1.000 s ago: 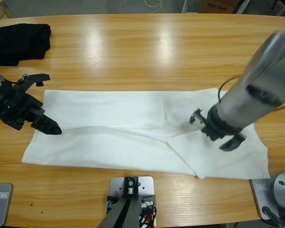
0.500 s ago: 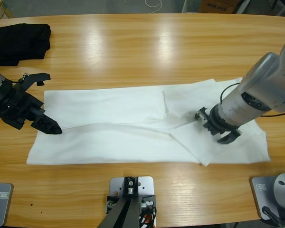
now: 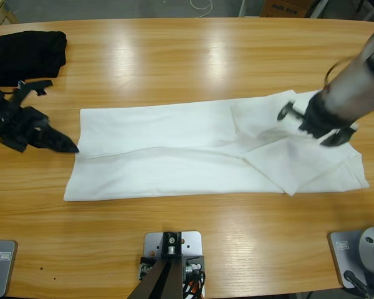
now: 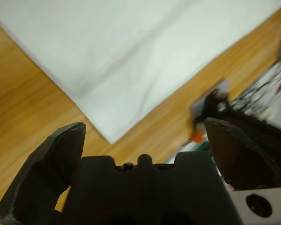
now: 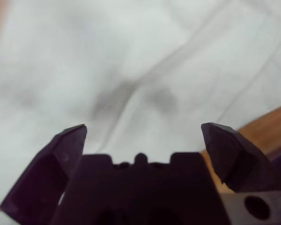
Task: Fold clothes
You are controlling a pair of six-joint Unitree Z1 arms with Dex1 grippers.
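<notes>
The white T-shirt (image 3: 193, 152) has slid right along the worktop (image 3: 193, 56), its right end bunched under the right hand (image 3: 318, 128), jaws wide and empty, while the left hand (image 3: 47, 134), also wide, has backed off — fold unfinished.

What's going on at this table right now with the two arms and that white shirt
Two robot arms are working on a white T-shirt spread in a long band across the wooden table. The right gripper is over the shirt's rumpled, partly folded end, open, with nothing between its fingers. The left gripper sits just off the opposite end, also open and empty. A black folded garment lies apart in the far corner.
</notes>
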